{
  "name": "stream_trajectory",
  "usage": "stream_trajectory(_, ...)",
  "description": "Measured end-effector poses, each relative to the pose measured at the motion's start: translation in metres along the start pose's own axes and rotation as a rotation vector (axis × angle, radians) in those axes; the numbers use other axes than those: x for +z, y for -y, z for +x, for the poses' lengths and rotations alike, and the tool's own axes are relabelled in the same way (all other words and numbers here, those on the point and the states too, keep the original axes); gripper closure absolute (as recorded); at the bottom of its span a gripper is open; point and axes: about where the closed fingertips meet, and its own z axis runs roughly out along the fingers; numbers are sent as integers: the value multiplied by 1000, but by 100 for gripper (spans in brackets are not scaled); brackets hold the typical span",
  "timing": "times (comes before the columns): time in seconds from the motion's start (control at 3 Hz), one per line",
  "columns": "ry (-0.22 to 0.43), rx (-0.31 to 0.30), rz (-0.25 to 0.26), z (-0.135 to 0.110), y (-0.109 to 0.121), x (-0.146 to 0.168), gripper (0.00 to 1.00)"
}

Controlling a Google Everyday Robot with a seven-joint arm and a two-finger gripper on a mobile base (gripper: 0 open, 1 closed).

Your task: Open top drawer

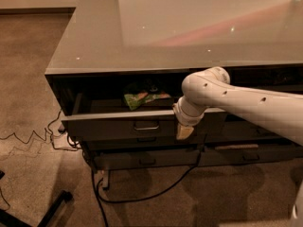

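The top drawer [118, 125] is a wide dark grey drawer under the counter's left end. It stands pulled part way out, its small metal pull [146, 126] at the centre of the front. A green packet [140, 98] lies inside it. My white arm reaches in from the right. My gripper [184, 131] hangs down in front of the drawer's right end, to the right of the pull and apart from it.
A glossy grey counter top [189, 27] covers the drawers. Slimmer dark drawer fronts [147, 161] sit below, and another drawer stack [255, 148] stands to the right. A black cable [142, 193] runs over the carpet. A dark stand's legs [47, 212] are at the bottom left.
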Motion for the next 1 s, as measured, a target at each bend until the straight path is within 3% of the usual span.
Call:
stream_trajectory(0.67, 0, 0, 0, -2, 3, -14, 88)
stream_trajectory(1.0, 0, 0, 0, -3, 1, -14, 86)
